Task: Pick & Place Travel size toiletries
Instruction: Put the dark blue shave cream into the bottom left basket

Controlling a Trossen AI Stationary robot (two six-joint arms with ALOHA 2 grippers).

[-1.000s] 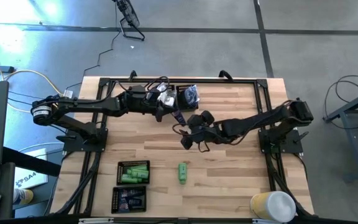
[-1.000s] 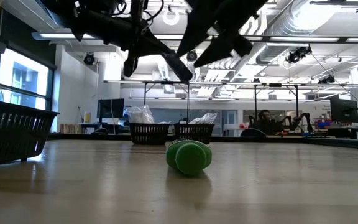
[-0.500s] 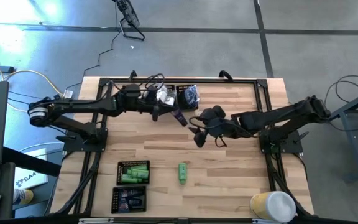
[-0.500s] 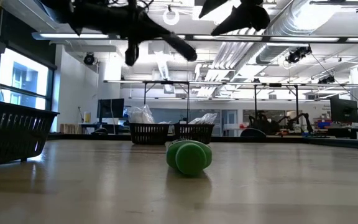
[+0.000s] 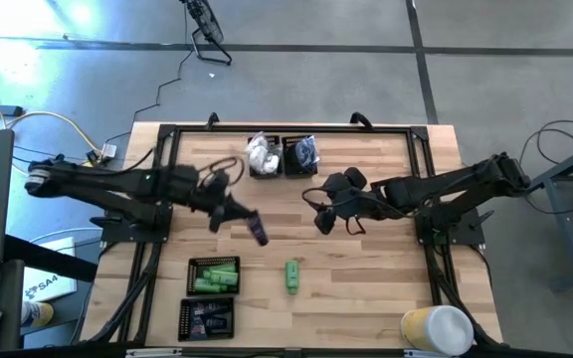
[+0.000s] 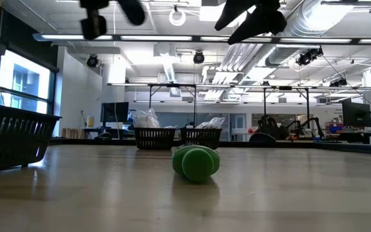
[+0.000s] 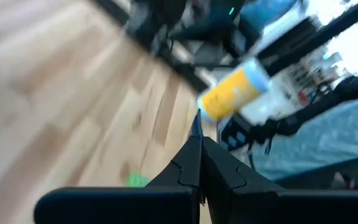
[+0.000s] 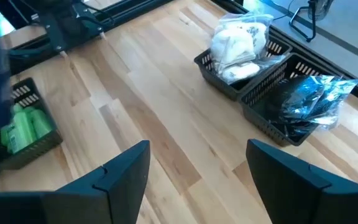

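Observation:
My left gripper (image 5: 241,213) hangs over the table's left middle, shut on a dark navy tube (image 5: 258,232); the left wrist view shows only a thin blue sliver (image 7: 196,122) past the shut fingertips. My right gripper (image 5: 330,215) hovers open above the table's middle, nothing between its fingers (image 8: 197,171). A green tube (image 5: 292,275) lies on its side on the wood. Near trays hold green tubes (image 5: 214,275) and navy tubes (image 5: 207,318). Far trays hold white packets (image 8: 240,45) and dark pieces in clear bags (image 8: 303,102). My left gripper pinches the navy tube by one end (image 5: 249,219) between its two fingers. The rest of the tube sticks out beyond the fingertips, slanting toward the table's near right. It hangs clear of the table.
A yellow and white cylinder (image 5: 437,328) stands at the near right corner. A black frame (image 5: 421,169) runs along the table's sides and far edge. Bare wood (image 5: 356,278) lies between the loose green tube and the right arm's base.
My left gripper has swung from beside the far trays toward the near-left part of the table, rising a little and carrying the navy tube, still shut. My right gripper first drew back toward the right and rose, then kept still, open throughout.

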